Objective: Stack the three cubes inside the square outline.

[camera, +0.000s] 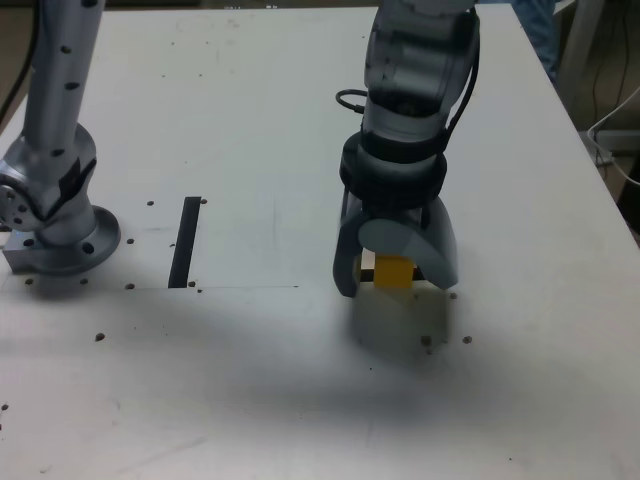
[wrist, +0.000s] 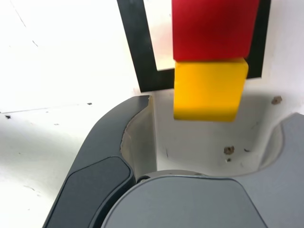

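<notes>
— Jaws first: we see them spread wide, one on each side of the yellow cube [wrist: 209, 89] with clear gaps, pinching nothing. The gripper [camera: 396, 272] hangs low over the desk [camera: 300, 120].

— And the cubes?

— In the wrist view, the yellow cube lies at the edge of the square outline [wrist: 137, 45], over its black border, touching the red cube [wrist: 213, 28], which sits beyond it, further into the outline. We cannot see a green cube anywhere.

— So how do we do this step well?

— We judge the yellow cube is next for grasping. We should centre the jaws on it, close evenly on its side faces, and avoid nudging the red cube, then lift straight.

— Any writing or labels?

— None that we can read.
</notes>
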Controlling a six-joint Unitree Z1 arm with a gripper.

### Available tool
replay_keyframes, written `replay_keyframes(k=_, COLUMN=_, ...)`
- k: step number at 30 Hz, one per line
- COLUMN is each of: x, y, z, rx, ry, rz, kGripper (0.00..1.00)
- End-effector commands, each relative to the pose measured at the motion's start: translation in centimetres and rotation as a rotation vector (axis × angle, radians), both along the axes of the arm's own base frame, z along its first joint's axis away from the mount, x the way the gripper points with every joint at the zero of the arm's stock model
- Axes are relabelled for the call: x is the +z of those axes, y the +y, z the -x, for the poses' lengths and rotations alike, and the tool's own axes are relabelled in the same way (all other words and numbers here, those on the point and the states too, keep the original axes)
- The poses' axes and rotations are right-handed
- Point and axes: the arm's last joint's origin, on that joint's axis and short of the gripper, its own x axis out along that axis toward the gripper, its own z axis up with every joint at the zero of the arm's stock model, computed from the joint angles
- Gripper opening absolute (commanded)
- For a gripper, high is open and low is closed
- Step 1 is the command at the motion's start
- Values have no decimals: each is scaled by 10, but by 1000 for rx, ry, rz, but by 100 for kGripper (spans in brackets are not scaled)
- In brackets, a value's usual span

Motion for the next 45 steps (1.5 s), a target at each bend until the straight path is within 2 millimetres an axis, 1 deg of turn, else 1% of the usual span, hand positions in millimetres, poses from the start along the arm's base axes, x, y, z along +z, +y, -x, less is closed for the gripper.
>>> replay_keyframes(k=1, x=-3, y=2, z=0, rx=4, ry=9, rz=-5, kGripper=71)
replay_keyframes(k=5, x=-5, y=4, z=-1, rx=7, ry=14, rz=-9, kGripper=63)
replay_keyframes(k=11, x=-7, y=4, z=-4, rx=-21, ry=-3, rz=-2, kGripper=59)
replay_keyframes(k=16, x=-8, y=4, z=-5, rx=-33, ry=-6, rz=0, kGripper=51)
replay_keyframes(k=20, x=-10, y=7, z=-5, rx=-31, ry=0, rz=1, kGripper=47)
replay_keyframes(k=26, x=-11, y=9, z=-6, rx=-28, ry=5, rz=0, kGripper=33)
replay_keyframes(k=28, x=-10, y=10, z=-5, rx=-27, ry=2, rz=1, kGripper=31)
replay_keyframes(k=33, x=1, y=10, z=-1, rx=-26, ry=-16, rz=10, kGripper=29)
replay_keyframes(k=42, x=39, y=15, z=21, rx=-26, ry=-39, rz=14, kGripper=29)
replay_keyframes(k=45, x=50, y=16, z=25, rx=-26, ry=-56, rz=11, kGripper=29)
